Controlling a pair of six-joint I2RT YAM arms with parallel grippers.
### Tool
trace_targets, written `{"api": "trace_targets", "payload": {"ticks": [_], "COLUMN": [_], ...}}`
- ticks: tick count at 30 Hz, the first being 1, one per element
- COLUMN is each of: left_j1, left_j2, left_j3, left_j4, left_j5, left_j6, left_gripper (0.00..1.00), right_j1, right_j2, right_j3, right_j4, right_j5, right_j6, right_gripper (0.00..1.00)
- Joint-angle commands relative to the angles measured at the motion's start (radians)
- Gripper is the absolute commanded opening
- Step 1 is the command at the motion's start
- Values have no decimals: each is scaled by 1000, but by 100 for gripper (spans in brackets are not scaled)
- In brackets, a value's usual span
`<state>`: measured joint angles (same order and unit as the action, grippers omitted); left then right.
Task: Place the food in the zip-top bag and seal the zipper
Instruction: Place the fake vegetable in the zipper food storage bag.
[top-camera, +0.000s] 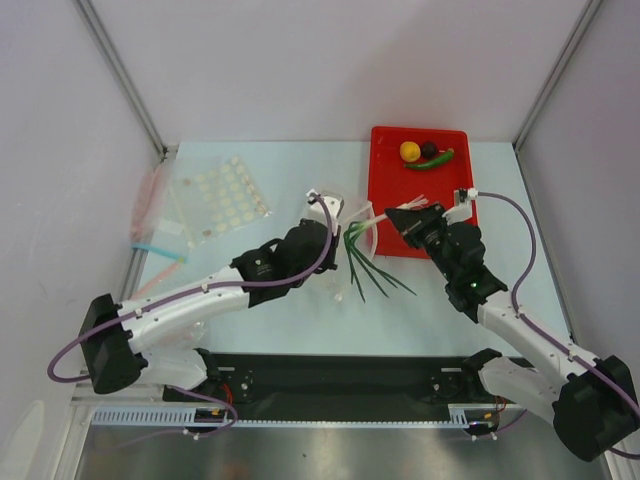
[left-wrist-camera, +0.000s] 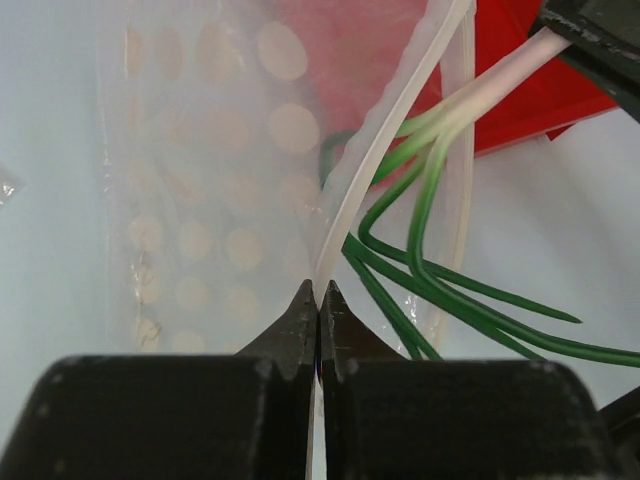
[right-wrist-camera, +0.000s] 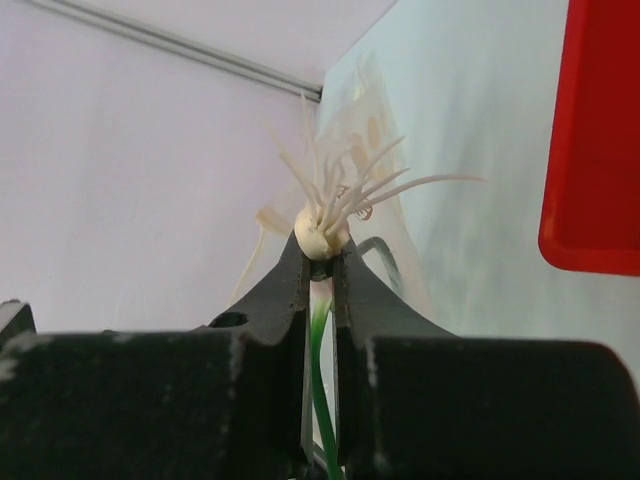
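Note:
My left gripper is shut on the mouth edge of the dotted zip-top bag and holds it up off the table; in the left wrist view the jaws pinch its pale zipper strip. My right gripper is shut on the green stalks just below their white bulb. The stalks' green ends hang at the bag's mouth. A yellow ball, a maroon ball and a green chili lie in the red tray.
A flatter dotted bag lies on the table at the left. Plain clear bags with pink and blue strips lie beside it by the left wall. The red tray sits at the back right, right behind my right gripper.

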<state>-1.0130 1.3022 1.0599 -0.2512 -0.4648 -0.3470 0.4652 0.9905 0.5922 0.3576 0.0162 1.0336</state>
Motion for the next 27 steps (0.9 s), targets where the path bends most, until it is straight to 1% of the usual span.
{"api": "trace_targets", "payload": {"ticks": [1,6,8,12,15,16,18,20,22,24,27], "left_j1": [-27,-45,-59,-75,-76,-75,-76,-76,-75,-76,-73], "left_j2": [0,40,68,114,117,106,91,74,71,77,104], "left_j3": [17,38,60,90,115,117,115,120,123,126,129], "left_j4": [50,56,52,46,18,15,17,15,20,33,26], "left_j5": [41,52,63,71,69,74,103,135,190,215,183], "left_j6": [-38,-33,-27,-17,-15,-15,-15,-14,-9,-3,-4], "left_gripper": [0,0,0,0,0,0,0,0,0,0,0], "right_j1": [24,50,85,139,199,210,217,217,220,233,277], "right_j2": [-10,7,19,54,77,83,100,118,129,134,120], "right_j3": [-11,-11,-14,-9,-3,1,0,-9,-20,-28,-34], "right_j4": [-6,-19,-13,34,43,41,50,66,89,121,149], "right_j5": [156,209,249,278,367,423,461,470,453,426,438], "right_j6": [77,106,102,59,-13,-47,-61,-50,-38,-26,-49], "right_gripper": [0,0,0,0,0,0,0,0,0,0,0]}}
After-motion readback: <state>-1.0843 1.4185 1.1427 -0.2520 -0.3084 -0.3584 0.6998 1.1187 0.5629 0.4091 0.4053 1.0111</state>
